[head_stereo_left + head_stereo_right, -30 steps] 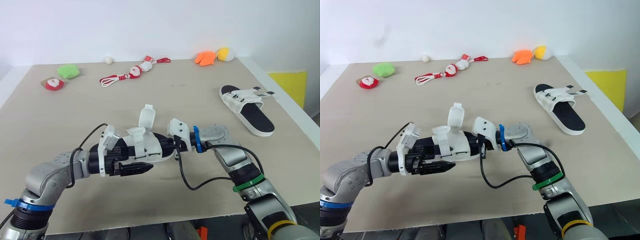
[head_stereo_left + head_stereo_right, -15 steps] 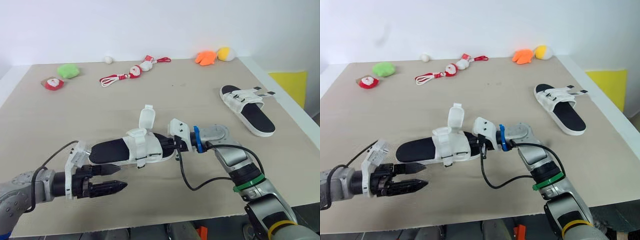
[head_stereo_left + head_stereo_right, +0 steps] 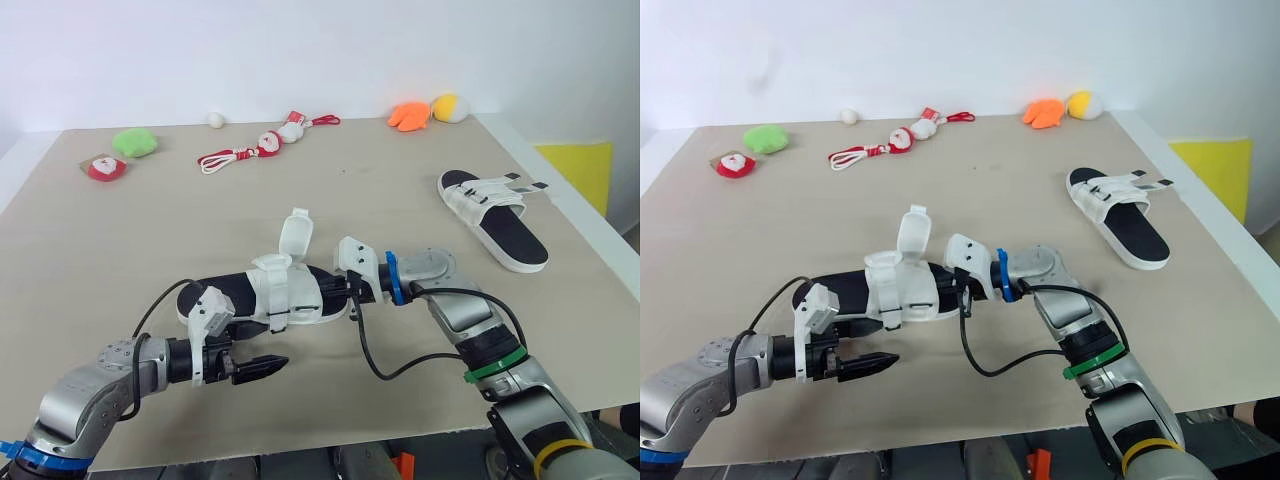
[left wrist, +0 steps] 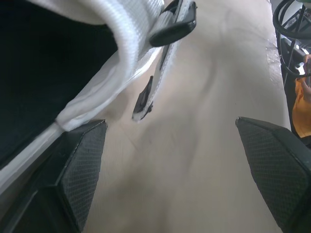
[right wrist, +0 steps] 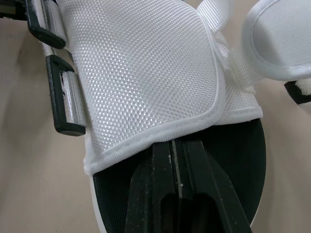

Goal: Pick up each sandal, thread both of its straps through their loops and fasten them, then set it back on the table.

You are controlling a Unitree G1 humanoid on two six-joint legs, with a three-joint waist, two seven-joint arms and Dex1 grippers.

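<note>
**Centring the loose strap before you close on it**

Head camera: your right gripper (image 3: 338, 292) is clamping shut on one end of the white mesh-strapped sandal with the black footbed (image 3: 262, 297). The sandal is lying lengthwise mid-way across the beige table (image 3: 120, 230). I cannot tell whether its sole is resting on the surface or being held just clear. One white strap flap (image 3: 294, 234) is standing upright, unfastened. Your left gripper (image 3: 262, 367) is hovering empty just beside the sandal's near edge. The second matching sandal (image 3: 495, 215) is lying well apart, on the right.

Left wrist camera: the black textured fingers (image 4: 77, 160) are spread wide with nothing between them. A loose white strap end with a black tip (image 4: 146, 97) is hanging off the sandal's side, closer to one finger than the other. You are probably lining up to take this strap, so centre it between the pads before closing. Pinch the webbing just behind the tip, leaving the tip free to enter its loop.

Right wrist camera: the right fingers are pressing together on the footbed under the white mesh upper (image 5: 146, 73). The black rectangular loops (image 5: 60, 104) are sitting along one side. That hold looks narrow and is at one end, so a sideways tug could twist the sandal. Pull gently along the strap's own line toward the loops.
</note>
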